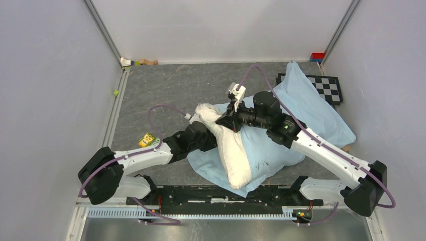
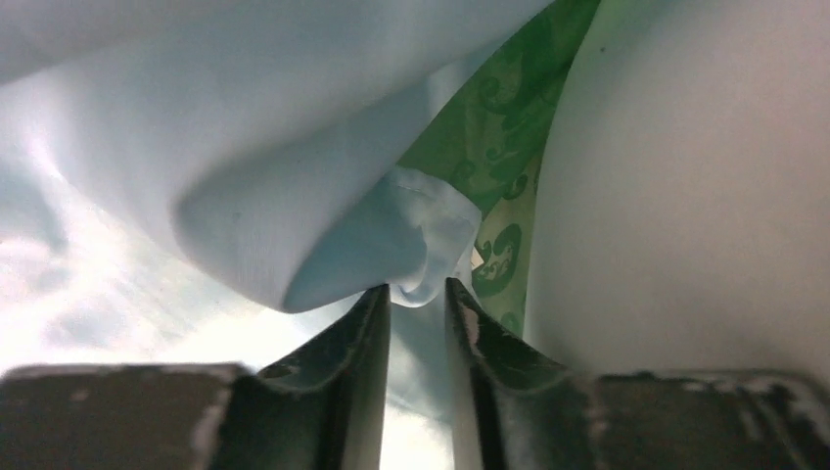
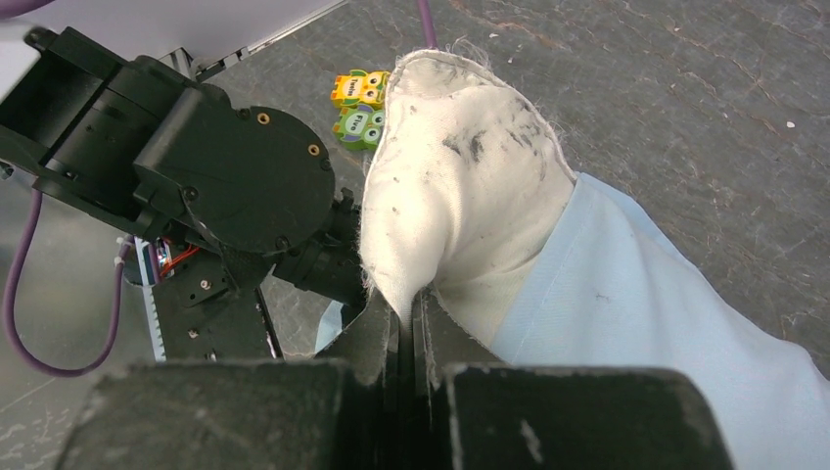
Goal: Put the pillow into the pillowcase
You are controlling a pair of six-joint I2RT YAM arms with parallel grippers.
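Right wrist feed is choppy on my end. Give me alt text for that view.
The right gripper is shut on a pinched corner of the smudged off-white pillow, which stands up above the jaws. The light-blue pillowcase lies to its right. The left arm sits at left, with two small toys on the grey table behind.

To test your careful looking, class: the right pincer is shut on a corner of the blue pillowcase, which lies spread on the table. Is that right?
No. The right pincer is shut on a corner of the off-white pillow, not the pillowcase, as the right wrist view shows. The pillowcase does lie spread on the table.
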